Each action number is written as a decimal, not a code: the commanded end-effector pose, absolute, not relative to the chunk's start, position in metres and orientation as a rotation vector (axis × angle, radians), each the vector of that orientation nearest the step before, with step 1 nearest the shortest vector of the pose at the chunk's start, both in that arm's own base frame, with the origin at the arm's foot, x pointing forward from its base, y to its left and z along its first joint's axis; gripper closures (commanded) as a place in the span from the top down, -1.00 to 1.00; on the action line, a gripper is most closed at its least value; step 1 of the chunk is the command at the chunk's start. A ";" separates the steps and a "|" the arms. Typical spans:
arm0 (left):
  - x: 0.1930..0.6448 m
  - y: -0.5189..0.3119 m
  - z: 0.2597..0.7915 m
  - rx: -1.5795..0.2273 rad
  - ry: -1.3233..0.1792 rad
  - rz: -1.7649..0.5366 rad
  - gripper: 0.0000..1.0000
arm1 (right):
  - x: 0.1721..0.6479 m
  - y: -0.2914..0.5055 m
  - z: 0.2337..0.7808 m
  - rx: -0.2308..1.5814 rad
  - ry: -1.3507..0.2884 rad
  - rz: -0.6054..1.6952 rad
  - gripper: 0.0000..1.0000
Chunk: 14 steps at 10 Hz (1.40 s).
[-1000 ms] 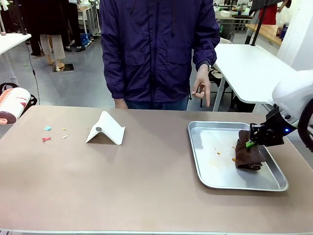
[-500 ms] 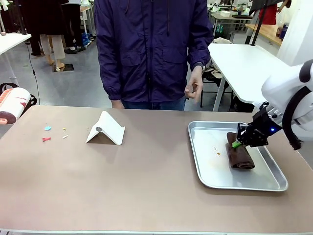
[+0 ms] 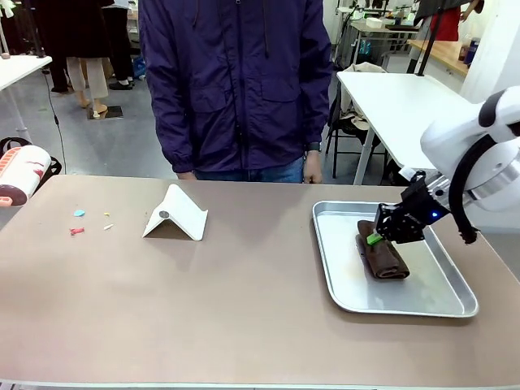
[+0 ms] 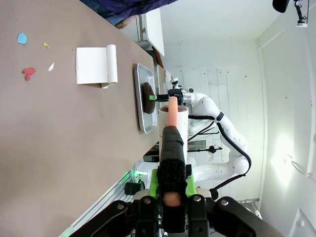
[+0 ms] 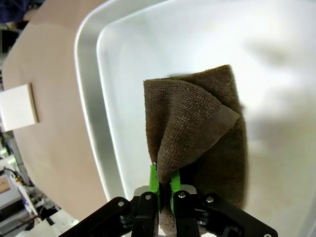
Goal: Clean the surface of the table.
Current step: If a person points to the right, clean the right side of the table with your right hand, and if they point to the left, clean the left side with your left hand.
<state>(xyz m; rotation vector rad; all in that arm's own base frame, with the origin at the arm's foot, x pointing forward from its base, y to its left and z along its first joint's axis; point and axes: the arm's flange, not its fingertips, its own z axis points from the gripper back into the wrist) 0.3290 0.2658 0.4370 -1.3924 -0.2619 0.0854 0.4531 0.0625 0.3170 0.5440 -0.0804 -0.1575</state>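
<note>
The brown table [image 3: 244, 309] carries small coloured scraps [image 3: 79, 214] near its left end. In a silver tray [image 3: 327, 264] at the right lies a folded dark brown cloth [image 3: 385, 260]. My right gripper [image 3: 373, 239] is shut on an upper fold of it, low over the tray. The right wrist view has the green pads of that gripper [image 5: 162, 183] pinching the cloth [image 5: 197, 123] above the tray floor [image 5: 148, 44]. My left gripper [image 4: 172, 193] is shut on the black handle [image 4: 173, 150] of a white roller [image 4: 173, 114], held off the table's left side [image 3: 20, 175].
A white folded card-like stand [image 3: 175, 214] sits left of centre on the table. A person in a dark purple jacket [image 3: 236, 81] stands at the far edge, hands hanging near the tabletop. White tables [image 3: 398, 106] stand behind on the right.
My right gripper has dragged the cloth leftward across the tray, toward its left side. The person has lowered the pointing hand and shifted left.
</note>
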 end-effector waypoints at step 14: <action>0.326 0.267 0.438 -1.396 -0.273 0.069 -1.00 | 0.468 0.098 0.308 0.328 -0.081 -0.064 -0.81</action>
